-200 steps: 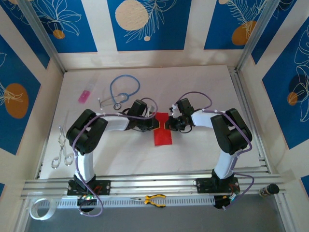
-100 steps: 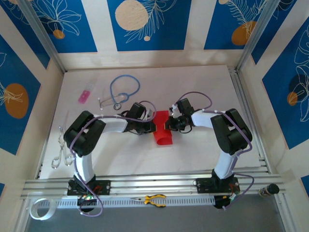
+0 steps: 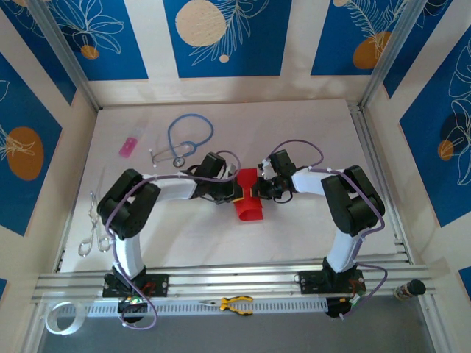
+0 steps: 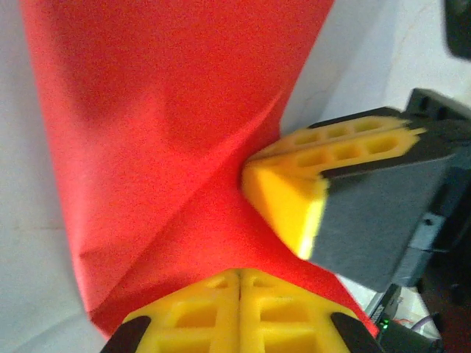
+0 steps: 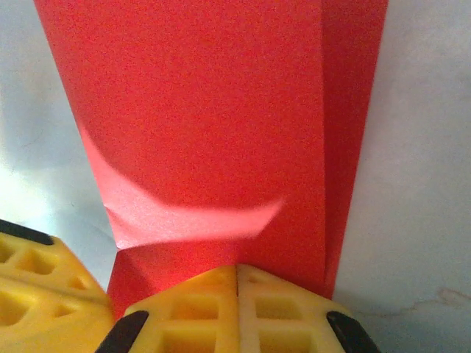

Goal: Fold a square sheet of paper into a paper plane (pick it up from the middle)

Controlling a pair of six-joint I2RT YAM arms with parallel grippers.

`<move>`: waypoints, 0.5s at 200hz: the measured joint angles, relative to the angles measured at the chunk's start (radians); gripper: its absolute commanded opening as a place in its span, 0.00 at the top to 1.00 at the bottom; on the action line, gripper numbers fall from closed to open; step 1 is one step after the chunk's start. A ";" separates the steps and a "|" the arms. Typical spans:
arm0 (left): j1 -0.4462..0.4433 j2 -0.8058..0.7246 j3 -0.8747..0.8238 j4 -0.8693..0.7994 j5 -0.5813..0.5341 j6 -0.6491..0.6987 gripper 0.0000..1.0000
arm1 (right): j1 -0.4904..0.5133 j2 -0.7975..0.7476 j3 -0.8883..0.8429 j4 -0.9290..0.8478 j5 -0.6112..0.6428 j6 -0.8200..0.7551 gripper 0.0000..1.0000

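The square sheet of paper [image 3: 248,200] is bright red and lies mid-table as a narrow strip, bowed upward between both grippers. My left gripper [image 3: 235,193] pinches its left edge and my right gripper [image 3: 258,191] pinches its right edge. In the left wrist view the paper [image 4: 169,125] shows a diagonal crease, and my left gripper [image 4: 240,273] is shut on its edge with the right gripper's yellow finger [image 4: 291,198] close beside it. In the right wrist view my right gripper [image 5: 237,266] is shut on the paper [image 5: 213,110], where a flap curls up. The paper plane is out of view.
A pink item [image 3: 129,145] and a blue stethoscope [image 3: 188,137] lie at the back left. Scissors [image 3: 94,225] rest by the left wall. Yellow-handled pliers [image 3: 235,303] and a tape roll [image 3: 59,317] sit at the near rail.
The paper lay flat a second ago and now bows upward with its near end curled. Both grippers stay shut on it, and the left one has shifted slightly toward the right one.
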 measured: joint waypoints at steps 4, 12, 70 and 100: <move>0.000 0.001 -0.007 0.000 -0.003 0.001 1.00 | 0.000 0.000 0.000 0.000 0.000 0.000 1.00; 0.000 0.003 -0.023 0.000 -0.007 0.001 1.00 | 0.000 0.000 0.000 0.000 0.000 0.000 1.00; 0.000 -0.004 -0.093 0.042 -0.010 0.023 1.00 | 0.000 0.000 -0.001 0.001 0.000 0.004 1.00; 0.000 -0.025 -0.092 -0.004 -0.018 0.029 1.00 | 0.000 0.000 -0.001 0.001 0.000 0.003 1.00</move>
